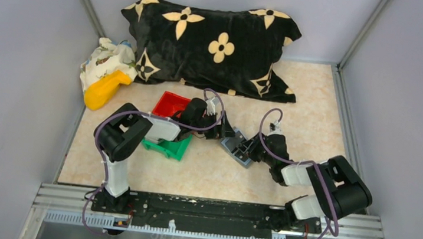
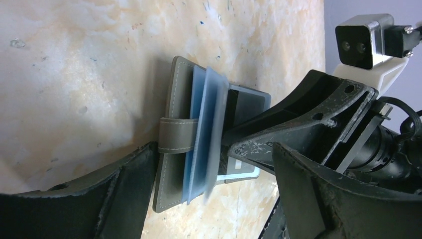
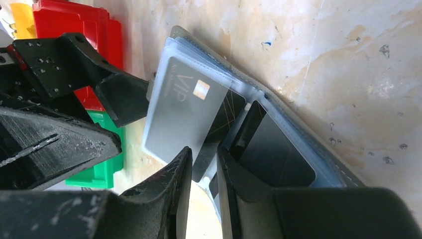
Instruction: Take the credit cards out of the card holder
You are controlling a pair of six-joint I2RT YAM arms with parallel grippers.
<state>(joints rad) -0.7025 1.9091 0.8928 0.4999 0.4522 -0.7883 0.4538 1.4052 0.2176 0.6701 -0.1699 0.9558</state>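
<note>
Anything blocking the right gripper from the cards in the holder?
Nothing visible. The right gripper is nearly shut at the clear sleeves of the open card holder; the left gripper only touches its opposite edge.

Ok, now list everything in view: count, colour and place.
pillow: one, black with cream flowers, back of table.
printed cloth: one, white patterned, back left.
yellow object: one, yellow, beside the cloth.
red bin: one, red, left of centre.
green bin: one, green, beside red bin, nearer side.
card holder: one, grey, open, table centre.
VIP card: one, grey, in the holder's clear sleeve.
dark card: one, black, in the holder's clear sleeve.
table: one, beige marbled.
left gripper: one, black, open, finger against holder's edge.
right gripper: one, black, nearly shut at holder's sleeves.
</note>
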